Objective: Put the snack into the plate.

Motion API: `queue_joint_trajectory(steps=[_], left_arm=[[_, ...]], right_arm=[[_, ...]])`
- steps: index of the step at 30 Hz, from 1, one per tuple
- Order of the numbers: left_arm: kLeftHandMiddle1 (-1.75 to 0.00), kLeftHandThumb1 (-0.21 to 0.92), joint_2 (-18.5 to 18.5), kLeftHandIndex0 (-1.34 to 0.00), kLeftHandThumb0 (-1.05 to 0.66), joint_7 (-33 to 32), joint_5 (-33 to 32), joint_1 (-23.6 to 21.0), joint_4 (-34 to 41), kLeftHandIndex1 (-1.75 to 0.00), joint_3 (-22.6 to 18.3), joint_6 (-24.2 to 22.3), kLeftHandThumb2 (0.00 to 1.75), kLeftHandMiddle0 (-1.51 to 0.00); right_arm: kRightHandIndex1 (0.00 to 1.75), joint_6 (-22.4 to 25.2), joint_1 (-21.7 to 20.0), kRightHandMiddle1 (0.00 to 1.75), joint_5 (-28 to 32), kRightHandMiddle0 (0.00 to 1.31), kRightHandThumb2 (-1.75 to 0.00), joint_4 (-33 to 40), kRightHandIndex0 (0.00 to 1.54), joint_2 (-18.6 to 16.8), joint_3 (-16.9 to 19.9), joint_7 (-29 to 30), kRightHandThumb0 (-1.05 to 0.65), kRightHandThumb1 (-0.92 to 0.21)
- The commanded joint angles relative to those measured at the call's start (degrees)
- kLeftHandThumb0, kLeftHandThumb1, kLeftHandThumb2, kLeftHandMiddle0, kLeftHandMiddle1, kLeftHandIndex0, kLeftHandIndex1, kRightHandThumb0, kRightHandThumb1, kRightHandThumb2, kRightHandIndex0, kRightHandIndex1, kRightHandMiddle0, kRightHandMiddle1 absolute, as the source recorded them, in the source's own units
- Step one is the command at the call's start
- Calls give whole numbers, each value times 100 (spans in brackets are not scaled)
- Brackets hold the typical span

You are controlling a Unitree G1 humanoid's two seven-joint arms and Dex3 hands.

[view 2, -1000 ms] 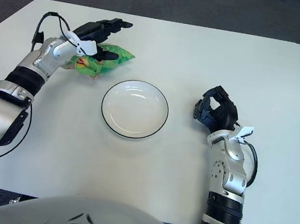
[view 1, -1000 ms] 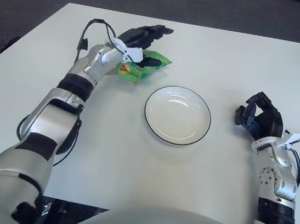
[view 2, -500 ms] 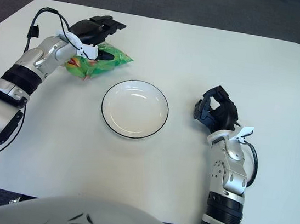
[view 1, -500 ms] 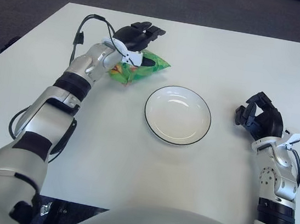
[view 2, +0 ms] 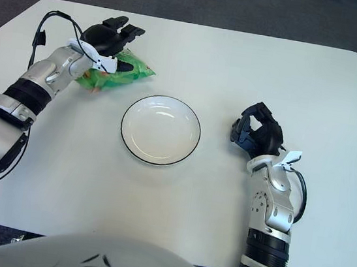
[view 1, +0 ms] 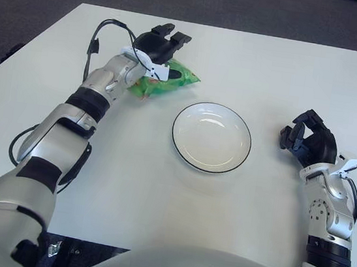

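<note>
The snack [view 1: 185, 79] is a green bag lying on the white table, to the upper left of the plate. My left hand [view 1: 166, 54] is held open above it, fingers pointing away past its far edge. The bag's middle is hidden under the hand. A white plate [view 1: 174, 130] with a thin black rim stands in the middle of the table with nothing in it. My right hand [view 1: 307, 136] shows to the right of the plate, fingers curled and holding nothing.
The white table [view 1: 279, 68] reaches to dark carpet at the back. A black cable [view 1: 107, 26] loops up from my left wrist. My left forearm [view 1: 95, 93] runs diagonally from the lower left toward the snack.
My left hand's fingers, stretched out over the bag before, are still spread open, and the hand has turned slightly. The bag has shifted slightly left and lies flatter. The right hand has not moved.
</note>
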State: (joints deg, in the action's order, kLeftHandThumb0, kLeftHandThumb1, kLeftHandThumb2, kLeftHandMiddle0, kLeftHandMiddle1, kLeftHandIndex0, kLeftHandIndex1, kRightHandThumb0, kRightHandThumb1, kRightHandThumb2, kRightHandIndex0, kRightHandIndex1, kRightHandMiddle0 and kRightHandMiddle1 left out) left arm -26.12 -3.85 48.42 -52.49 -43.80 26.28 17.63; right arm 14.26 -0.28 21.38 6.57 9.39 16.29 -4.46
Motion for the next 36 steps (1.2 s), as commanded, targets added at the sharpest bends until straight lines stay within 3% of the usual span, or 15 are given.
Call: queue_joint_trajectory(steps=[1, 14, 19, 28, 33, 36], left_arm=[[0, 92, -46, 0, -105, -112, 46, 59, -207, -58, 83, -33, 82, -11], [0, 92, -121, 0, -105, 187, -350, 314, -119, -59, -22, 46, 94, -11], [-1, 92, -267, 0, -105, 310, -536, 648, 228, -58, -144, 21, 94, -12], [-1, 92, -414, 0, -105, 512, -630, 1144, 935, -57, -354, -371, 96, -12], [0, 92, -504, 0, -105, 647, -496, 1502, 1463, -57, -415, -849, 97, -11], [0, 92, -506, 0, -105, 947, -403, 1738, 2057, -55, -490, -1402, 97, -11]], right_arm=[[175, 243, 343, 175, -38, 56, -123, -343, 117, -169, -63, 26, -46, -39], [175, 251, 336, 175, -25, 56, -123, -336, 117, -183, -50, 40, -46, -39], [175, 232, 323, 175, -35, 56, -123, -351, 117, -177, -43, 43, -46, -39], [175, 228, 302, 175, -39, 56, -123, -379, 118, -155, -39, 26, -46, -39], [175, 269, 279, 175, -19, 56, -124, -399, 118, -142, -27, 24, -47, -39], [175, 275, 267, 175, -16, 56, -124, -420, 117, -132, -23, 16, -47, -38]])
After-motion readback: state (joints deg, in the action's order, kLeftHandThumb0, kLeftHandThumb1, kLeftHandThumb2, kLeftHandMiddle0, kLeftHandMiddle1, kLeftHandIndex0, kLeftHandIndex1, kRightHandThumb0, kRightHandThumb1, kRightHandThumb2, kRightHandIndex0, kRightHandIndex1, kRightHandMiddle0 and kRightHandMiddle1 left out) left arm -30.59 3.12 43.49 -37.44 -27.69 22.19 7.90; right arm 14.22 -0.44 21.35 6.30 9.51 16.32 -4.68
